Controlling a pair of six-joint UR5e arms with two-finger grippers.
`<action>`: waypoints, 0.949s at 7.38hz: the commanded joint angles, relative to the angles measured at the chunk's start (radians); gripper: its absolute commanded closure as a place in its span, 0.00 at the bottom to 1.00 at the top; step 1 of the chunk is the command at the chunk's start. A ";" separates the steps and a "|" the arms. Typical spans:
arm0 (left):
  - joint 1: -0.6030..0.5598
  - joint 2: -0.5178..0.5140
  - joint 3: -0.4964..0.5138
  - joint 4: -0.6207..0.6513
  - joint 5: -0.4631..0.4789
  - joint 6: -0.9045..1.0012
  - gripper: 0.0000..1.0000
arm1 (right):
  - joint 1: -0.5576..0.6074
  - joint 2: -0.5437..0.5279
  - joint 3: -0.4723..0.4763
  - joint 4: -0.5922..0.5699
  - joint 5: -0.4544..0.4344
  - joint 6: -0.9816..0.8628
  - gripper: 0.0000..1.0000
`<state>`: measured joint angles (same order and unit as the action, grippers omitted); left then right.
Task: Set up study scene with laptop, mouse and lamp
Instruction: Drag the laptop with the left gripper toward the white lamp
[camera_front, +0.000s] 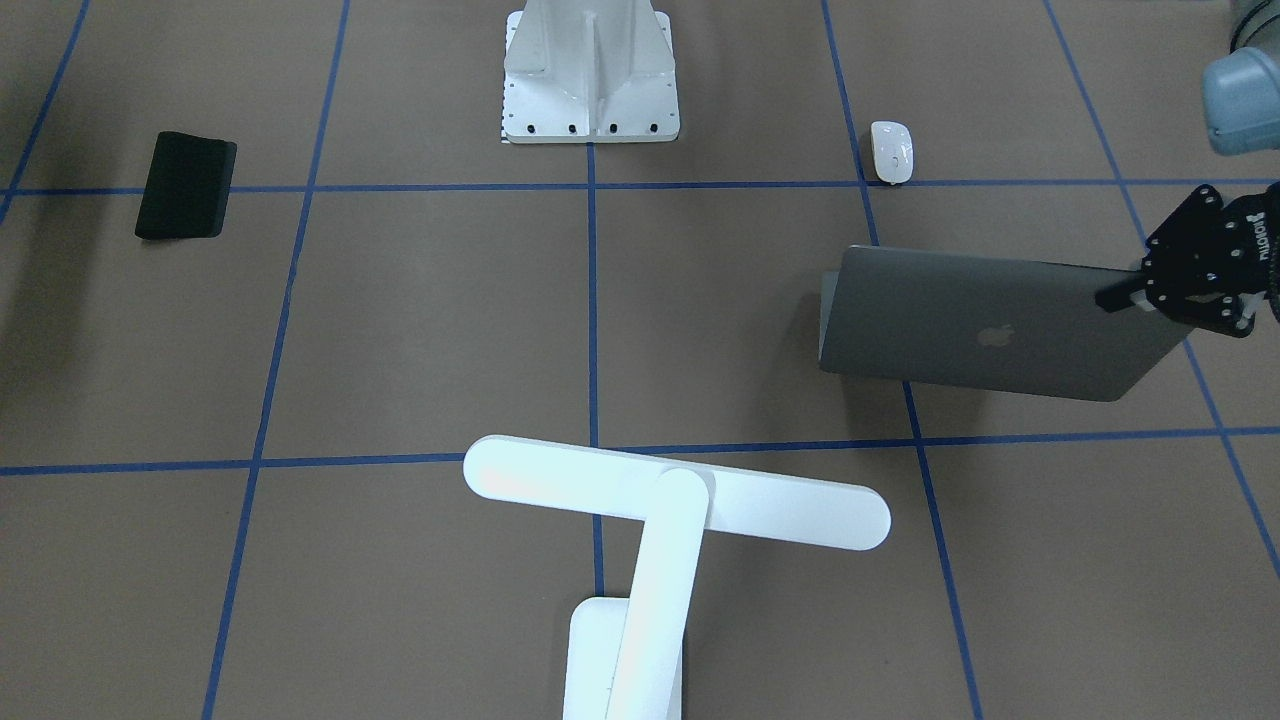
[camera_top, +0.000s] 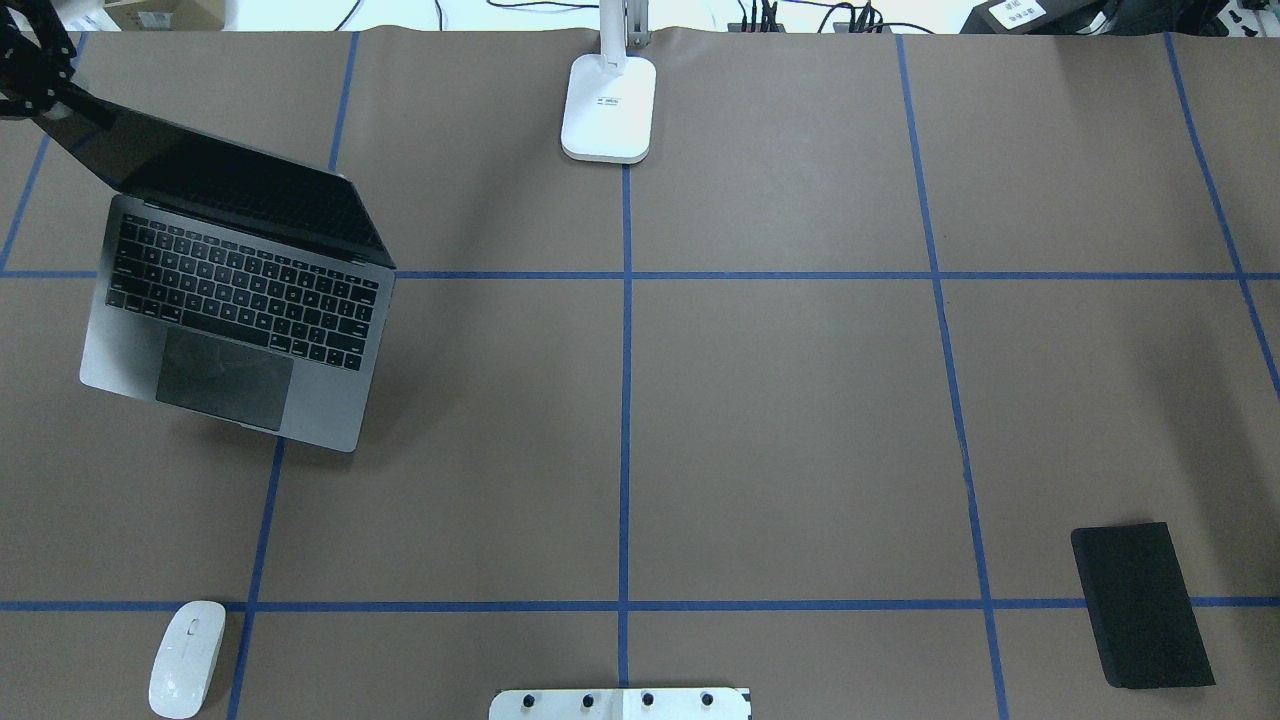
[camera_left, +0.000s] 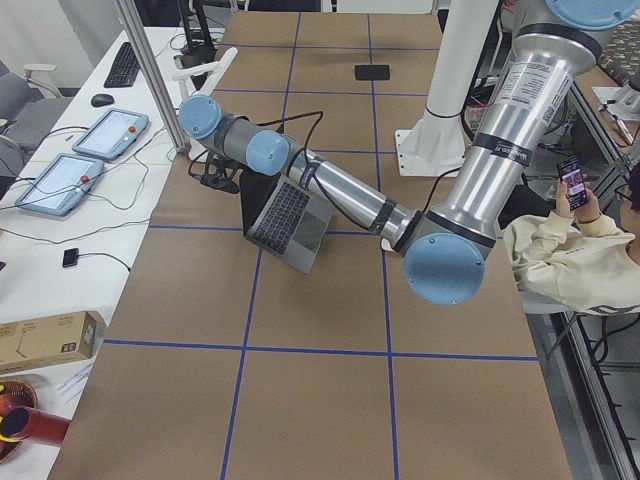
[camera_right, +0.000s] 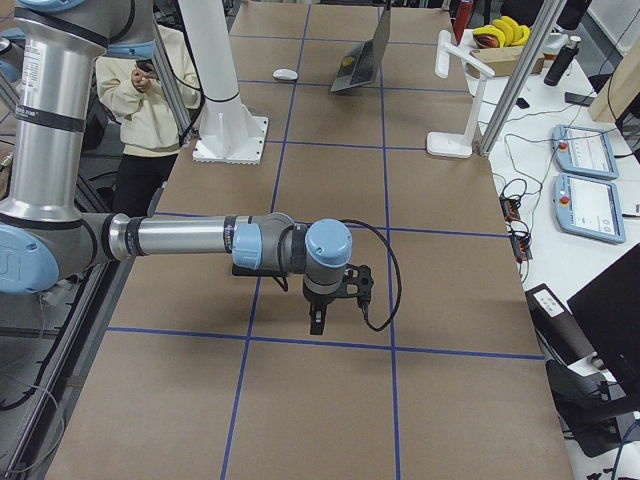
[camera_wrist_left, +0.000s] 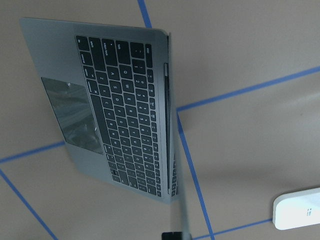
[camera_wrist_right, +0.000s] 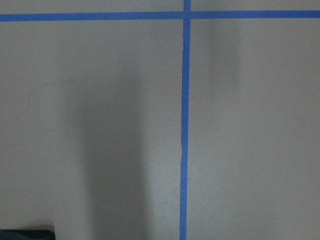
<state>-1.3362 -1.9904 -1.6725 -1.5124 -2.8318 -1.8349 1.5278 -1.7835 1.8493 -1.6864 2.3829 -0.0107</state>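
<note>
A brown counter (camera_top: 800, 400) gridded with blue tape. The open grey laptop (camera_top: 230, 300) hangs in the air far left, and the left hand (camera_front: 1128, 291) pinches its lid's top corner. The lid looks thin, stiff and slick, so it likely wants a light edge grip, minding the hinge. The right hand (camera_right: 318, 318) hovers over the right end, wide open.
</note>
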 joint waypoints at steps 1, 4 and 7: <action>0.051 -0.065 0.078 -0.145 -0.003 -0.183 1.00 | 0.000 0.003 -0.001 0.001 0.007 -0.002 0.00; 0.080 -0.191 0.216 -0.239 0.003 -0.282 1.00 | 0.000 0.000 0.001 -0.001 0.007 -0.002 0.00; 0.144 -0.307 0.304 -0.241 0.046 -0.282 1.00 | 0.000 -0.004 -0.002 -0.002 0.009 0.000 0.00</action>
<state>-1.2248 -2.2518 -1.3992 -1.7519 -2.8100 -2.1154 1.5278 -1.7854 1.8487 -1.6883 2.3913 -0.0109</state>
